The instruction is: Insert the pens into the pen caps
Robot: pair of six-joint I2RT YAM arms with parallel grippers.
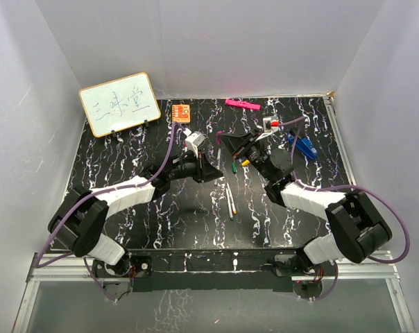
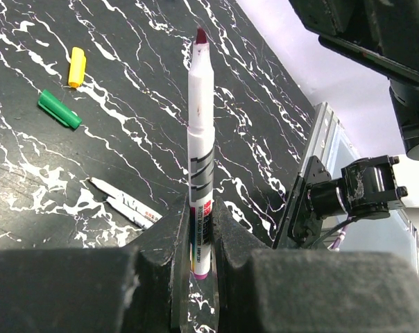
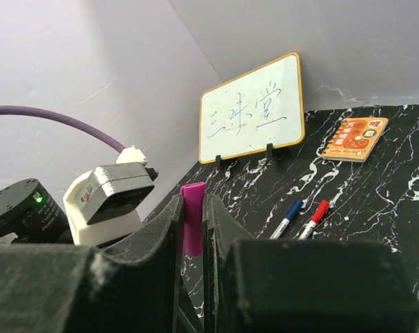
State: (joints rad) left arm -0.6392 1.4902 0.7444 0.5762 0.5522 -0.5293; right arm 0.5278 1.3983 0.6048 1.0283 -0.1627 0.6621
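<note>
The left gripper (image 2: 201, 239) clamps the lower barrel of an upright white pen (image 2: 200, 132), its dark tip pointing away from the fingers, and the right gripper (image 3: 193, 208) pinches a purple cap (image 3: 191, 232), while two loose pens (image 2: 123, 202) lie just to the right of the left gripper, with a green cap (image 2: 59, 109) and a yellow cap (image 2: 76, 66) farther out.

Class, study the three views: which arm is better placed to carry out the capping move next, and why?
Right, probably. The right gripper is shut on the purple cap, the small part, while the left gripper clamps the uncapped pen, jutting forward as a steady target.
</note>
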